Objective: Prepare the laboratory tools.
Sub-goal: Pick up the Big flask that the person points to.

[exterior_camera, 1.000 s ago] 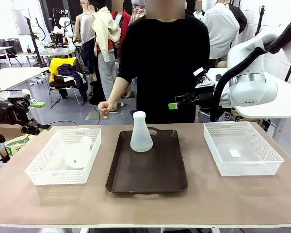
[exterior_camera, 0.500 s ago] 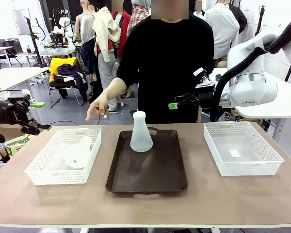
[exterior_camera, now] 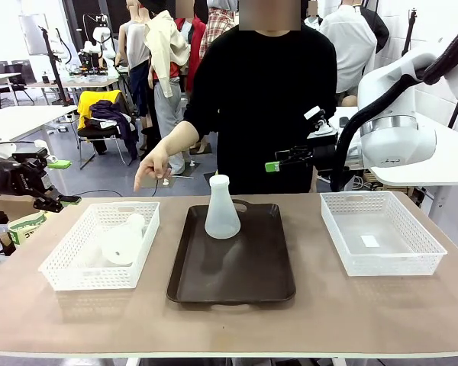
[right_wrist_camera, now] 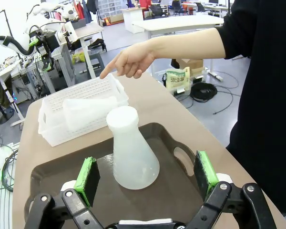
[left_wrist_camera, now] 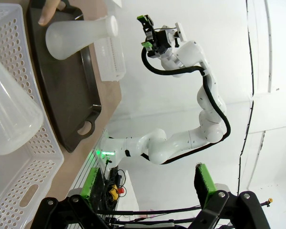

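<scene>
Hanging off the surface's (exterior_camera: 366, 313) left edge, my left end effector (left_wrist_camera: 147, 183) stands wide, gripping nothing. One conical flask (exterior_camera: 118, 242) lies on its side in the left white basket (exterior_camera: 61, 282) near that edge, base toward me. A person's hand (exterior_camera: 153, 168) hovers above the far edge just beyond that basket, index finger pointing down. The second conical flask (exterior_camera: 222, 210) stands upright at the far edge of the dark brown tray (exterior_camera: 229, 282) mid-surface, beside its far handle. My right end effector (right_wrist_camera: 145, 174) is raised over the surface, spread wide, empty. The right white basket (exterior_camera: 382, 267) sits by the right edge.
</scene>
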Controlling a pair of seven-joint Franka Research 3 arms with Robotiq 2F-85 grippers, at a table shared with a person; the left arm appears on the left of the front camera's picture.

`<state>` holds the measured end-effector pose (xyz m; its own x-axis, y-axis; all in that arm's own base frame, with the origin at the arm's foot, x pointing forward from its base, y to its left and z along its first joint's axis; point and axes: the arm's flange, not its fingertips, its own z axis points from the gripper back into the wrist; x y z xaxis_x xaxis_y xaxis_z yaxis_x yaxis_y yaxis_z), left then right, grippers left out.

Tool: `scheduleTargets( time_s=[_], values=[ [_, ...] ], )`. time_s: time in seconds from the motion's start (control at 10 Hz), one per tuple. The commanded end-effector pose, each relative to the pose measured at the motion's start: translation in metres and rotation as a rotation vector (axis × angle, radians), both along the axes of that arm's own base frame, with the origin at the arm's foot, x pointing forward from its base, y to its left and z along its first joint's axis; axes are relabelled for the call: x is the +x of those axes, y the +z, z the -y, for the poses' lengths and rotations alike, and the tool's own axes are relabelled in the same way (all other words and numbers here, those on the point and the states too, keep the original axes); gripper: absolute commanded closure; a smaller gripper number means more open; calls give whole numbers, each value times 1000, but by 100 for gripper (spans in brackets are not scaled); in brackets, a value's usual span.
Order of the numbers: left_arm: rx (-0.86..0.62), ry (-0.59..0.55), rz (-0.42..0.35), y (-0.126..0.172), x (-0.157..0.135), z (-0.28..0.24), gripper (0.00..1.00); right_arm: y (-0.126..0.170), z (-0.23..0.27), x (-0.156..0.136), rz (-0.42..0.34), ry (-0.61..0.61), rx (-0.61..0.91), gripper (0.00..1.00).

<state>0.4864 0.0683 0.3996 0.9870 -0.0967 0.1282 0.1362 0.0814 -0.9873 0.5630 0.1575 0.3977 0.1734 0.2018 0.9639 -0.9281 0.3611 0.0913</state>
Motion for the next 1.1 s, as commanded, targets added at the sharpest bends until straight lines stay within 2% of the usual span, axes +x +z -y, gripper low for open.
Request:
scheduleTargets(
  time_s=[0.0,0.2,0.4,0.6,0.8,1.0],
  values=[
    [16,-8,4,1,-2,-2,0,0,-1,1,-11,6,-6,0],
    [0,0,0,0,0,0,0,0,-1,1,-11,6,-6,0],
    [24,-6,68,24,1,7,0,0,-1,1,-11,6,-6,0],
    [142,5,141,59,9,19,0,0,-1,1,-11,6,-6,0],
    [369,-14,169,81,17,42,0,0,-1,1,-11,6,-6,0],
    [666,-67,189,89,28,75,0,0,-1,1,-11,6,-6,0]
  ],
)
